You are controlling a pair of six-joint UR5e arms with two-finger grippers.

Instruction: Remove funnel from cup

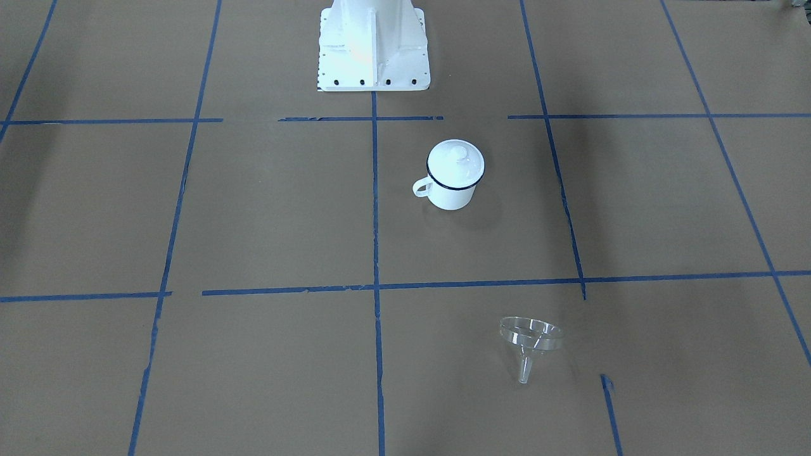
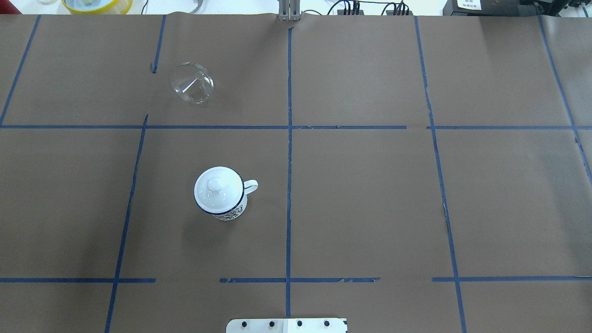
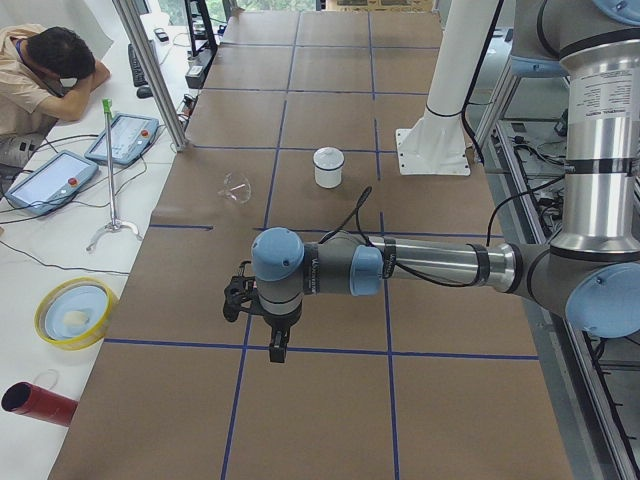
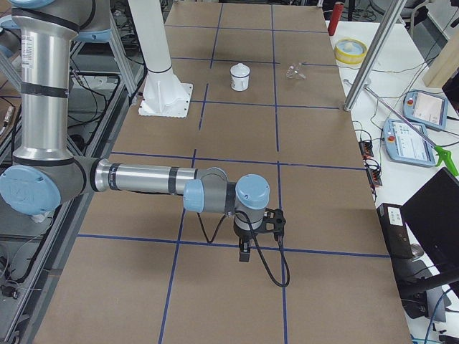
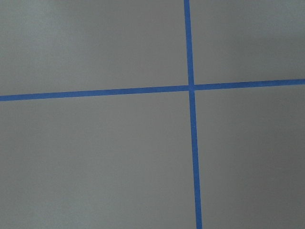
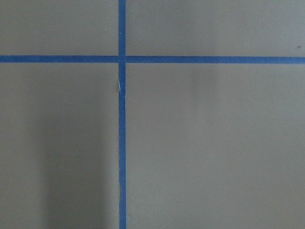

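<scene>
Apart, funnel [image 1: 531, 337] on table [image 1: 266, 209], lid [image 1: 456, 162] on cup [image 1: 451, 195]

- Small clear plastic funnel [image 1: 531, 339]: transparent, smooth and glossy; its rim caught highlights.
- White enamel mug with thin dark blue rim [image 1: 453, 193]: smooth, glossy enamel coat.
- White domed lid with a knob [image 1: 457, 161]: same glossy white finish, with bright reflections on top.
- Brown paper table cover [image 1: 266, 209]: matt and flat, no glare.
- Blue tape grid lines [image 1: 375, 209]: matt, with edges torn and frayed in places.
- White robot base pedestal [image 1: 374, 50]: looked like painted metal, semi-gloss.
- Left arm's silver tube [image 3: 440, 265]: bare metal with a satin sheen.
- Light blue joint caps [image 3: 277, 255]: looked like smooth plastic.
</scene>
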